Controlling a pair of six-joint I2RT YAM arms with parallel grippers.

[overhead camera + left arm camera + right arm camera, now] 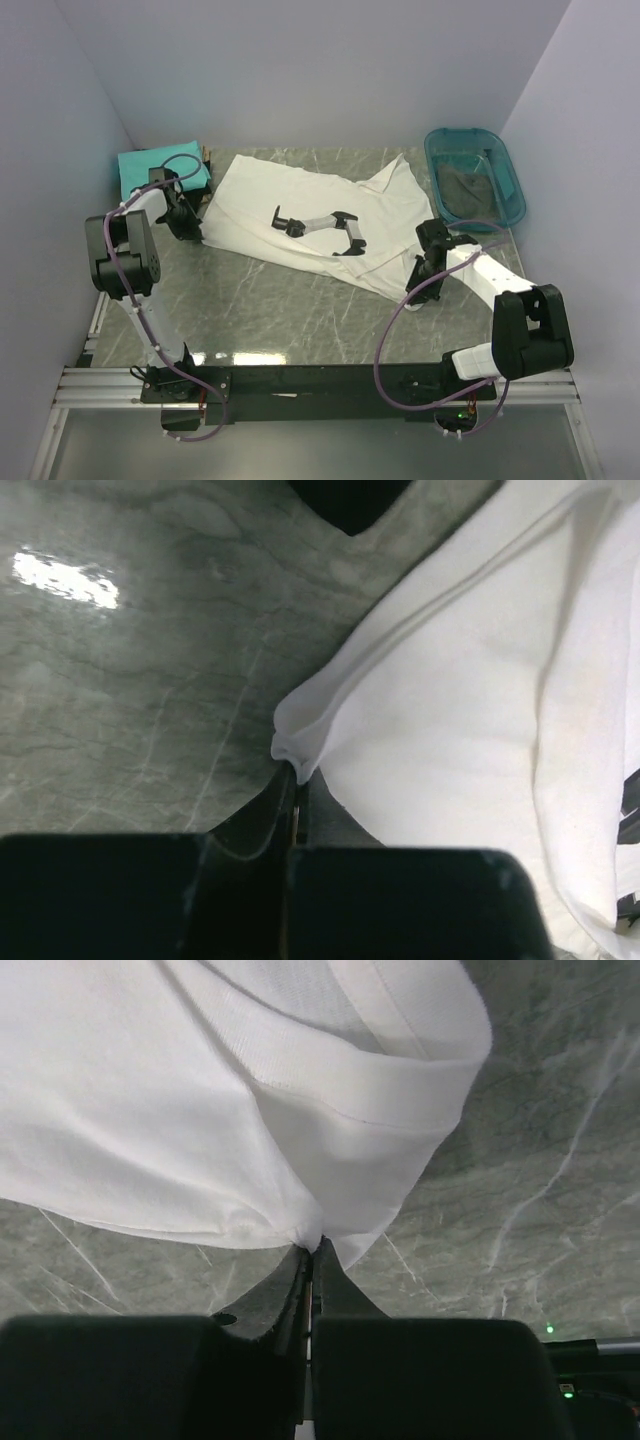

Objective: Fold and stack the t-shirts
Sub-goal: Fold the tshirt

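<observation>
The white t-shirt [300, 210] with a black-and-grey robot-arm print lies spread across the middle of the table. My left gripper [192, 230] is shut on its left edge; the left wrist view shows the cloth [480, 710] pinched between the fingertips [297, 778]. My right gripper [420, 270] is shut on the shirt's near right corner, with the hem [300, 1110] bunched at the jaws [314, 1245]. A folded teal t-shirt [150, 170] lies at the back left. A dark shirt [465, 190] lies inside the tub.
A translucent teal plastic tub [500, 165] stands at the back right. The grey marble table [280, 310] runs to the walls on three sides. The arms' bases sit on a rail [320, 385] at the near edge.
</observation>
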